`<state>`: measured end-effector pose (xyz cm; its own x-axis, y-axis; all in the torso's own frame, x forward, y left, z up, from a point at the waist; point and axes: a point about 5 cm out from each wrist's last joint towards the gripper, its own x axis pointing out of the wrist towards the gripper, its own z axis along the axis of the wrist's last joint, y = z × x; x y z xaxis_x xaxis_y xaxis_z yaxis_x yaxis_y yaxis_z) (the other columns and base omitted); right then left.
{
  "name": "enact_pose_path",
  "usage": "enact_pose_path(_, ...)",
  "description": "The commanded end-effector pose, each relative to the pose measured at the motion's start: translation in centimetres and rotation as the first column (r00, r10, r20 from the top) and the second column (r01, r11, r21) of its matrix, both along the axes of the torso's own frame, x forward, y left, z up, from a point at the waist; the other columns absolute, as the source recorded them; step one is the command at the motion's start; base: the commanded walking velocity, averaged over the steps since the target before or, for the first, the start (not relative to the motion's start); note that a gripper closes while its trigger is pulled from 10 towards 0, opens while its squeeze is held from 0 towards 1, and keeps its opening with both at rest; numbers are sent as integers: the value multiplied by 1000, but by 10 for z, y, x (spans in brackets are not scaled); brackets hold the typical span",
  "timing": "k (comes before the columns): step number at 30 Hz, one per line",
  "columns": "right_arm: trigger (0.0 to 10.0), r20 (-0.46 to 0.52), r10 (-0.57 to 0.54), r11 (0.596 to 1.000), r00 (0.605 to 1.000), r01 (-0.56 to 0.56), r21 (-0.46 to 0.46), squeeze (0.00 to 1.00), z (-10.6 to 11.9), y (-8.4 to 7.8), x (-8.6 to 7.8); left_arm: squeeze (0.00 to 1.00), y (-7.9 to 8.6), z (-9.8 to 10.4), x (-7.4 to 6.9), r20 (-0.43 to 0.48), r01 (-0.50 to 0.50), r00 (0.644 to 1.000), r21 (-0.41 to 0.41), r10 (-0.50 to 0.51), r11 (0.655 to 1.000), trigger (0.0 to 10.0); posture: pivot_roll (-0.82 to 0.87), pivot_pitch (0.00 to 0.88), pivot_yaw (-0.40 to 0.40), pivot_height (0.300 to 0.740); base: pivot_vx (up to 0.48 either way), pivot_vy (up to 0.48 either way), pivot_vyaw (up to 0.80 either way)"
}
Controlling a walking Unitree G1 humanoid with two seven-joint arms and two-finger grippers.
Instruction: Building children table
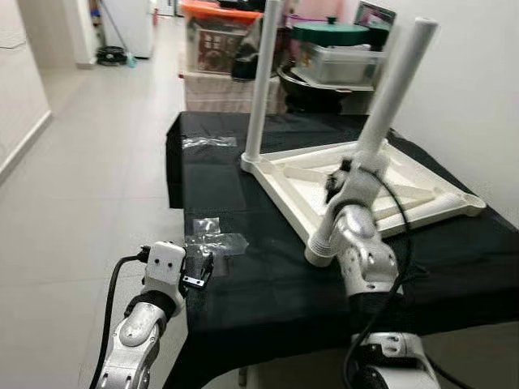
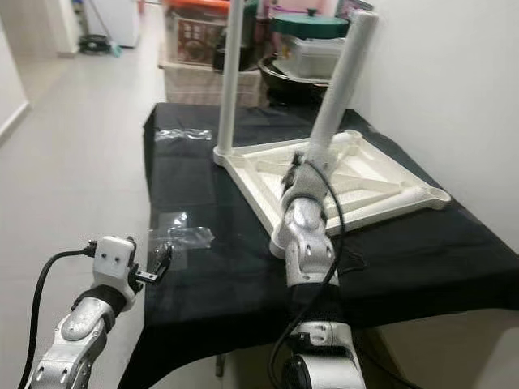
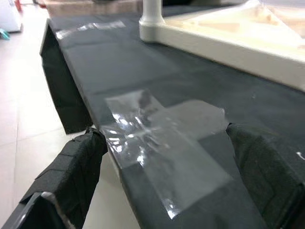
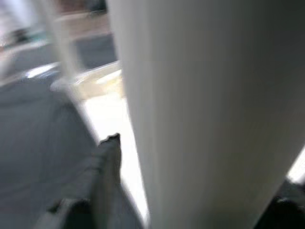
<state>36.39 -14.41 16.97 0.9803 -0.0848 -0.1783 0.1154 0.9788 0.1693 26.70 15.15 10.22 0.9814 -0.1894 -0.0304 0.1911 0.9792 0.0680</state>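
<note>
Table top: the white children's table top (image 1: 422, 190) lies upside down, ribs up, on the far right part of a black-covered table, one corner pointing toward the robot.
Fitted leg: one white leg (image 1: 263, 81) stands upright in the far left corner socket.
Leg in hand: a second white leg (image 1: 381, 105) leans from the near corner socket up and to the right, not yet vertical.
Right gripper: the right gripper (image 1: 339, 180) is wrapped around the lower part of the tilted leg; in the right wrist view the leg sits close between its black fingers (image 4: 107, 162), so it appears clamped on it.
Left gripper: the left gripper (image 1: 203, 271) hovers at the near left edge of the table, fingers spread wide on either side of strips of clear tape stuck to the cloth, touching nothing.
Step in hand: seating the second leg in its corner, by my reading; two corners look empty.
Next move: likely needs the leg brought upright and pressed or turned home, with the top kept from sliding.
Surface: black cloth (image 1: 268, 292) draped over the edges; another strip of clear tape is stuck near the far left corner.
Room: pale tiled floor (image 1: 89, 162) to the left, a white wall on the right, stacked storage boxes (image 1: 219, 36) and a green-lidded pot (image 1: 331, 32) behind.
</note>
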Motion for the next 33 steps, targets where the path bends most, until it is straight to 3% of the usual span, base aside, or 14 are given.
enact_pose_path(1,10000,44,116,992,992,-117,43,0,14,-3,7,0,-2,-4,-2,-16,3,1000,1,-3,1000,10000,64,0,-118,740,0,0,0)
enact_pose_path(6,10000,149,354,934,924,-357,-2,0,32,-17,12,0,-3,-4,-3,-16,4,1000,-1,-4,1000,10000,65,0,-122,740,0,0,0)
enact_pose_path(8,10000,159,553,833,818,-545,-91,0,38,-37,10,0,-3,-4,-2,-14,4,1000,-2,-4,1000,10000,69,0,-124,740,0,0,0)
enact_pose_path(11,10000,107,641,766,760,-626,-145,0,37,-56,7,0,-1,-3,-2,-12,4,1000,2,-4,1000,10000,65,0,-120,740,0,0,0)
enact_pose_path(12,2392,90,645,763,759,-630,-147,0,37,-62,9,0,0,-3,-1,-12,5,1000,4,-5,1000,10000,59,0,-114,740,0,0,0)
enact_pose_path(13,2392,92,634,772,768,-621,-140,0,37,-63,11,0,0,-3,-1,-13,6,1000,5,-6,1000,10000,59,0,-114,740,0,0,0)
enact_pose_path(14,0,66,578,813,813,-569,-122,0,32,-65,15,0,-1,-3,0,-12,8,1000,5,-8,1000,10000,62,0,-114,740,0,0,0)
enact_pose_path(19,0,-6,473,874,881,-470,-122,0,21,-67,22,0,-3,-2,0,-10,11,1000,4,-11,1000,10000,67,0,-113,740,0,0,0)
enact_pose_path(20,0,-42,192,977,981,-195,-86,0,8,-72,24,0,-3,-2,0,-9,13,1000,3,-13,1000,10000,71,0,-112,740,0,0,0)
enact_pose_path(23,0,-86,-10,998,996,5,-66,0,-2,-75,23,0,-3,-2,0,-9,14,1000,3,-14,1000,10000,71,0,-112,740,0,0,0)
enact_pose_path(25,0,-147,-252,968,956,251,-27,0,-24,-51,2,0,-2,-2,-2,-10,13,1000,6,-13,1000,10000,81,0,-111,740,0,0,0)
enact_pose_path(31,0,-132,-176,984,976,175,-17,0,-29,-6,-29,0,1,-1,-3,-11,10,1000,11,-10,1000,10000,82,0,-113,740,0,0,0)
enact_pose_path(32,10000,-110,-76,997,991,75,-13,0,-24,6,-31,0,2,-1,-3,-12,9,1000,12,-9,1000,10000,82,0,-113,740,0,0,0)
enact_pose_path(33,10000,-65,-5,1000,998,6,6,0,-18,13,-30,0,2,-1,-3,-13,9,1000,12,-9,1000,10000,74,0,-112,740,0,0,0)
